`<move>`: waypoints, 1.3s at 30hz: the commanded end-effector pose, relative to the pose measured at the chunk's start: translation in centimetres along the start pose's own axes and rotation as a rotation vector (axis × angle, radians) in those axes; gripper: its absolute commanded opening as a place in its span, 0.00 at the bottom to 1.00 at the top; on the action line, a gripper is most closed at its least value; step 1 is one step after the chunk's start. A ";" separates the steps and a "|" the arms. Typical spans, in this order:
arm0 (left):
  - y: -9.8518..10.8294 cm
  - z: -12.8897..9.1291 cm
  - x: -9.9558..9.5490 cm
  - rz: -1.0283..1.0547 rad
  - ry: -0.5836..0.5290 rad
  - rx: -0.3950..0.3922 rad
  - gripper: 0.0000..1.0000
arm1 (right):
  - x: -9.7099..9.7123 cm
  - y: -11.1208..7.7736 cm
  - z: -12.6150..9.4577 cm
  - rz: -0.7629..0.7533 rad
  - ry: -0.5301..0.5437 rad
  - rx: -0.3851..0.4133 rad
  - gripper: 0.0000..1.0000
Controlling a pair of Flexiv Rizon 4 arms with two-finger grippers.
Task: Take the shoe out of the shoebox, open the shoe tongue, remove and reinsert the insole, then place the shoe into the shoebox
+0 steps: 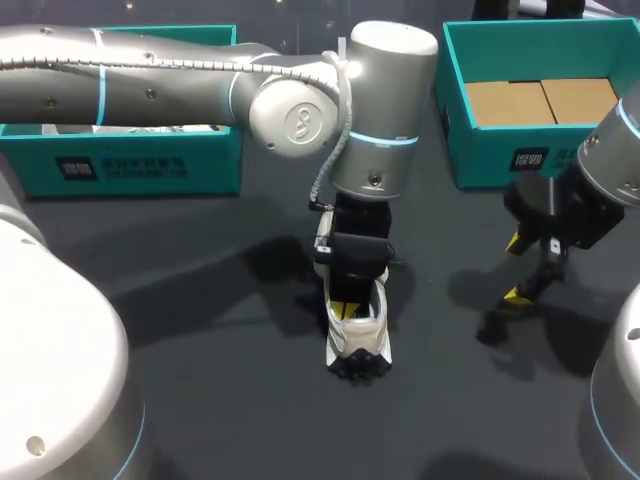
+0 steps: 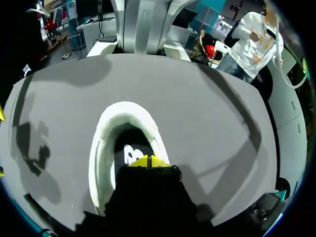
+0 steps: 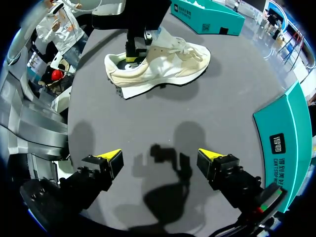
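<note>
White shoe (image 1: pixel 358 345) stands on the dark worktop (image 1: pixel 200 330), outside the left shoebox (image 1: pixel 130 170) and the right shoebox (image 1: pixel 480 150). The left pincer (image 1: pixel 347 310) dips into its opening, yellow tips pressed together. The right pincer (image 3: pixel 159 155) hangs wide open, holding nothing, well apart from the shoe.
</note>
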State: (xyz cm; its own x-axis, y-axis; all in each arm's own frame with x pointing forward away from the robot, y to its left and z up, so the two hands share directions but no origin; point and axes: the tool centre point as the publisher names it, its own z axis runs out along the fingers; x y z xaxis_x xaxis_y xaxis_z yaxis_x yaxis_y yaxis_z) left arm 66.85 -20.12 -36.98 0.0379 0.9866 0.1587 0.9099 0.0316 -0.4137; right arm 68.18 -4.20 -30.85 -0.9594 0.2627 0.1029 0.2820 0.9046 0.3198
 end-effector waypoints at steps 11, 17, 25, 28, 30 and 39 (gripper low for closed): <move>0.9 2.1 -1.2 -0.067 -0.049 -0.111 0.00 | 0.2 -0.1 0.0 0.000 -0.003 0.000 1.00; -0.4 -0.7 -0.6 -0.027 -0.063 -0.169 0.00 | 0.2 -0.1 0.0 0.000 -0.003 0.000 1.00; -0.5 -0.4 -0.3 0.016 0.066 -0.241 0.00 | 0.2 -0.1 0.0 0.000 -0.003 0.000 1.00; -0.1 0.6 -0.3 0.008 0.093 -0.239 0.00 | 0.2 -0.1 0.0 0.000 -0.003 0.000 1.00; 0.1 1.2 -0.4 0.001 0.111 -0.243 0.00 | 0.2 -0.1 0.0 0.000 -0.003 0.000 1.00; 1.2 4.1 -0.2 -0.053 0.095 -0.256 0.00 | 0.2 -0.1 0.0 0.000 -0.003 0.000 1.00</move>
State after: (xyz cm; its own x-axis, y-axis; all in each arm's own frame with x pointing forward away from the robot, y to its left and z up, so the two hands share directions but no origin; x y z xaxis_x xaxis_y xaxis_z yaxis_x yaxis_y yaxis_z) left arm 66.36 -19.89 -39.57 0.0231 0.9621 0.2716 0.9866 0.0220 -0.1619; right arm 68.18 -4.20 -30.84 -0.9594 0.2628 0.1027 0.2820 0.9046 0.3198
